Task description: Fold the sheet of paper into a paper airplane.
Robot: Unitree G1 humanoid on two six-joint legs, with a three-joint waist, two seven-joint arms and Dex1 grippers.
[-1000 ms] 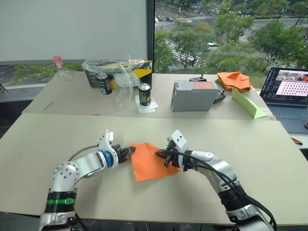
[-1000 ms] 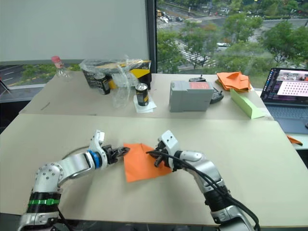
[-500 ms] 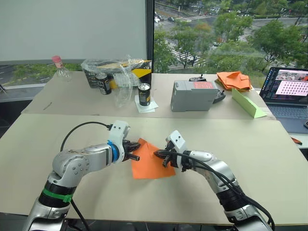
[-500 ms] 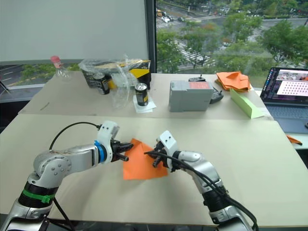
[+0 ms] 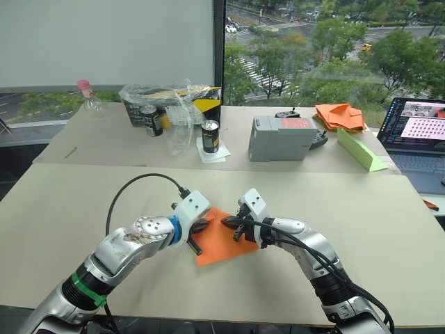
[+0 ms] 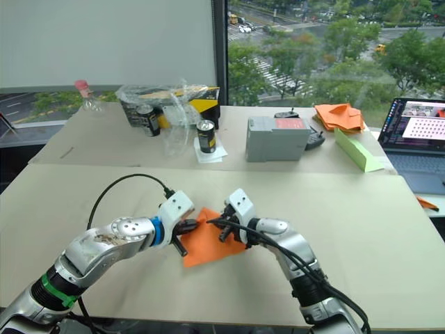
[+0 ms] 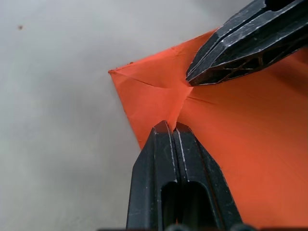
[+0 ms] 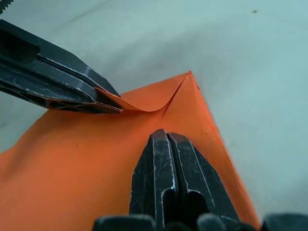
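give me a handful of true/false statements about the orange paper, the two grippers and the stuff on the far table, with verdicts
1. The sheet of paper lies on the near table between the two grippers. True.
2. The left gripper has its fingers spread wide open. False: they are pressed together, pinching a corner flap of the sheet.
3. The right gripper is shut, its tip down on the sheet. True.
4. The heap of orange paper pieces sits at the far table's left end. False: it is at the right end, by the laptop.
5. The light-green paper wedge lies on the far table, right of the grey box. True.
6. Both cans lie tipped over. False: they stand upright.
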